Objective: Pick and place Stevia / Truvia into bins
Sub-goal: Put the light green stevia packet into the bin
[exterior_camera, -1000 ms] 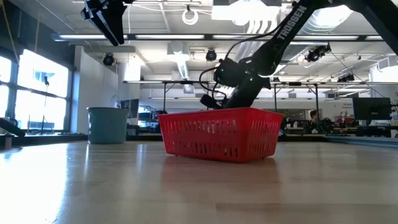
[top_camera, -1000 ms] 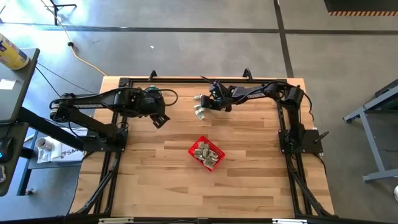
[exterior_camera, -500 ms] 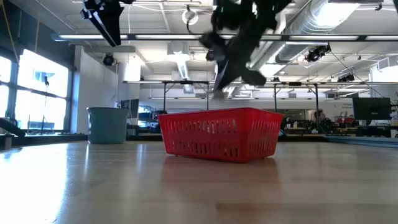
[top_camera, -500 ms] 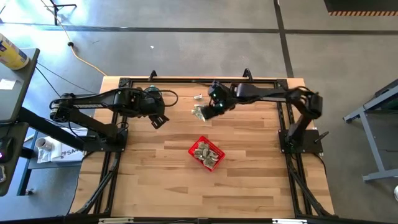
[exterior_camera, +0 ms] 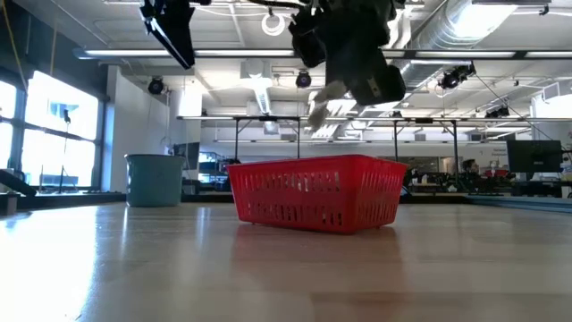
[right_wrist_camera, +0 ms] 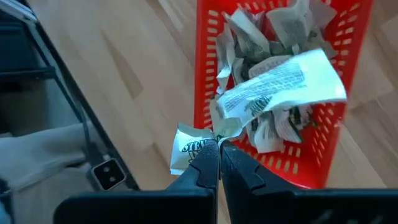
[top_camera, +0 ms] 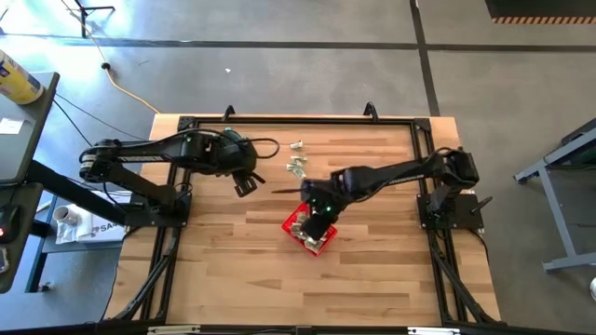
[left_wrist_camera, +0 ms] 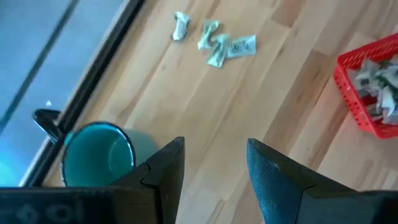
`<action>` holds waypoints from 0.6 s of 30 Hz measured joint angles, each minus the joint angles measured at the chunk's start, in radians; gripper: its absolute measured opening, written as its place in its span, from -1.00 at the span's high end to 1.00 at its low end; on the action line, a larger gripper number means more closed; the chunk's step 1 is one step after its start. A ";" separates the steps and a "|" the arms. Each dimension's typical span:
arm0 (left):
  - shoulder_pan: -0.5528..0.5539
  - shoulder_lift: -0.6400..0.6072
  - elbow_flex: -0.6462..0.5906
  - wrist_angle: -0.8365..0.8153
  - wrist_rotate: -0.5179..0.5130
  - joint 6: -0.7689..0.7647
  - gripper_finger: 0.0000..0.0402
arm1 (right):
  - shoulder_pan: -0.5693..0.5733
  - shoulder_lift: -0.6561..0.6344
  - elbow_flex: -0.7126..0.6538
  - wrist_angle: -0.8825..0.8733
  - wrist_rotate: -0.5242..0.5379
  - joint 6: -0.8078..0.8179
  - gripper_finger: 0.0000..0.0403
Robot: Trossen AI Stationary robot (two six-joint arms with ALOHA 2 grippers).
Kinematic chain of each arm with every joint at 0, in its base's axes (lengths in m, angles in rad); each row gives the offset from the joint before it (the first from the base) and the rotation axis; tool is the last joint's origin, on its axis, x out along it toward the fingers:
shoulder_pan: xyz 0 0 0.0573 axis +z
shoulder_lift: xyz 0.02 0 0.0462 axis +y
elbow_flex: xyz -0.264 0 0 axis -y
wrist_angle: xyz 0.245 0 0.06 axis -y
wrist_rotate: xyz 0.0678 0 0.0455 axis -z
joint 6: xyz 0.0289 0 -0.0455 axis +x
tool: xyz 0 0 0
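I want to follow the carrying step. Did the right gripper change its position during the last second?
Yes. In the high view the right gripper has travelled from the table's far edge, near the loose sachets, to above the red basket, shut on sachets.

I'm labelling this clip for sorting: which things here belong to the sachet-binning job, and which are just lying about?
Part of the job:
- small square red mesh plastic basket, sachets already in it
- pale green and white paper sachets loose on the table
- sachets pinched in the right gripper, jaws shut, above the basket
- left gripper, waiting, jaws apart

Just lying about:
- round teal cup
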 joint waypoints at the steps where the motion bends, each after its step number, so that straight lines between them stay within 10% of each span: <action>1: 0.002 0.009 0.000 -0.004 0.016 0.002 -0.03 | 0.005 0.012 0.000 0.008 0.002 0.001 0.99; 18: 0.005 0.065 0.000 -0.056 0.064 -0.027 -0.03 | -0.174 0.022 0.001 -0.159 0.317 -0.124 1.00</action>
